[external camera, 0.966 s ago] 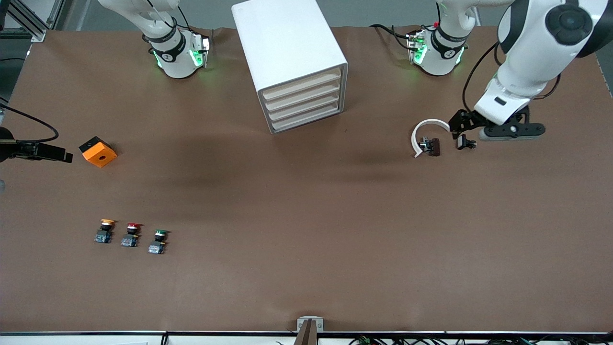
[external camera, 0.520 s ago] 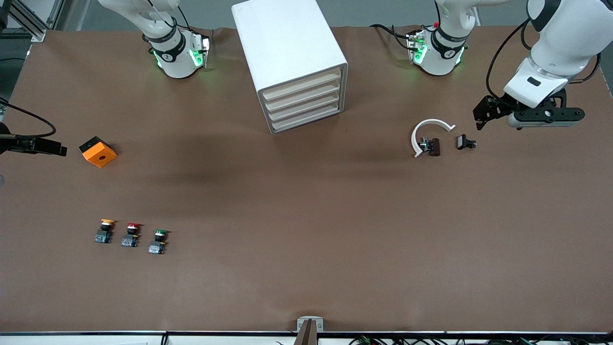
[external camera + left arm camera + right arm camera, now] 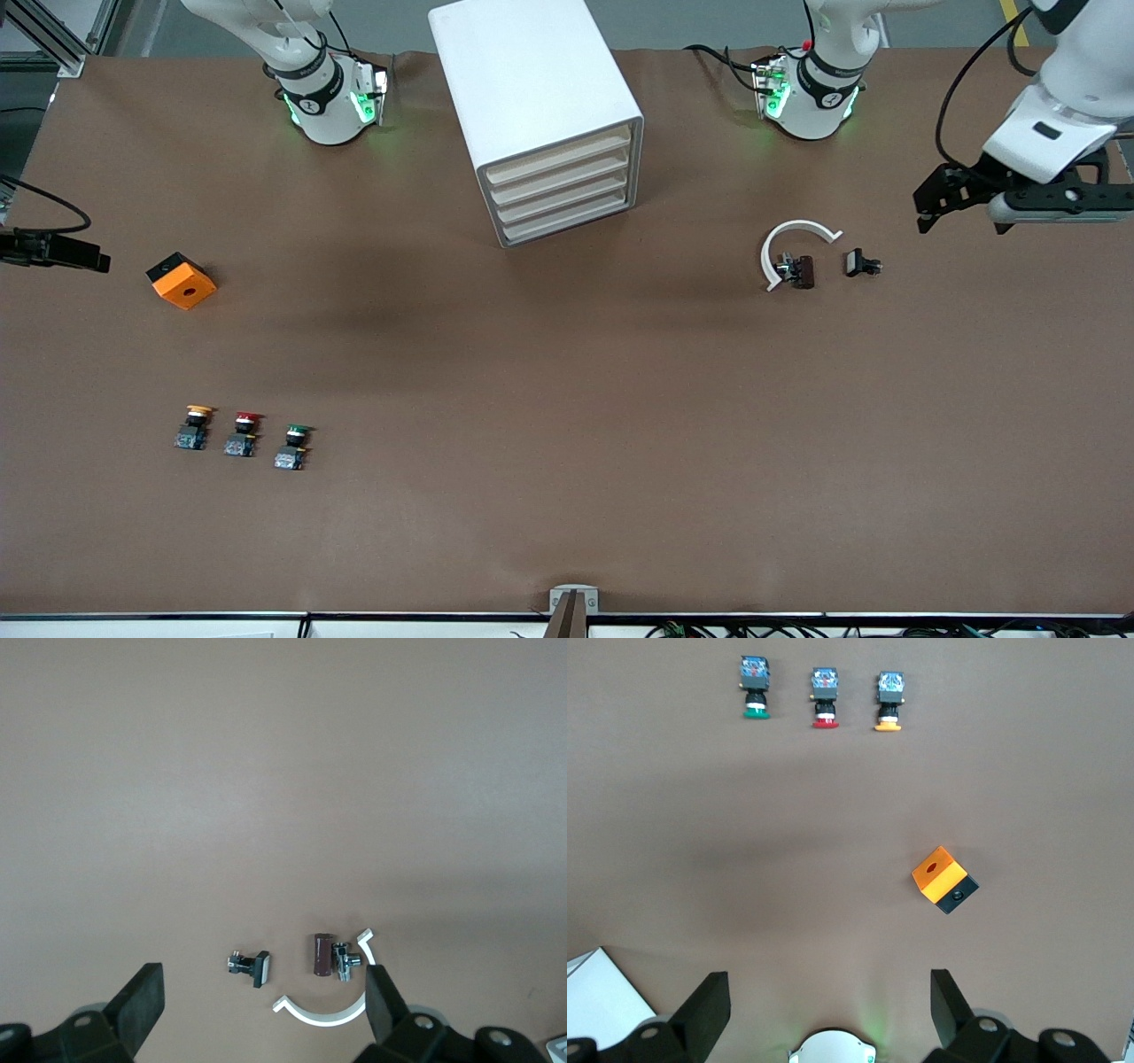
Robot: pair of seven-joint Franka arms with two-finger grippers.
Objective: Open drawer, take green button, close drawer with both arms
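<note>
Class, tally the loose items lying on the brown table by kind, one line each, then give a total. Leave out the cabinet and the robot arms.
Push buttons: 3, green, red, yellow
Orange box: 1
White curved strip: 1
Brown cylinder with metal fitting: 1
Small black part: 1
Total: 7

Front camera sits high, facing my bases across the whole worktop [image 3: 567, 372]. My left wrist camera looks straight down from well above onto the white arc piece [image 3: 323, 1014], also seen from the front. My right wrist camera looks down likewise, sharing the orange block [image 3: 943, 879] and the green button [image 3: 755, 691].
</note>
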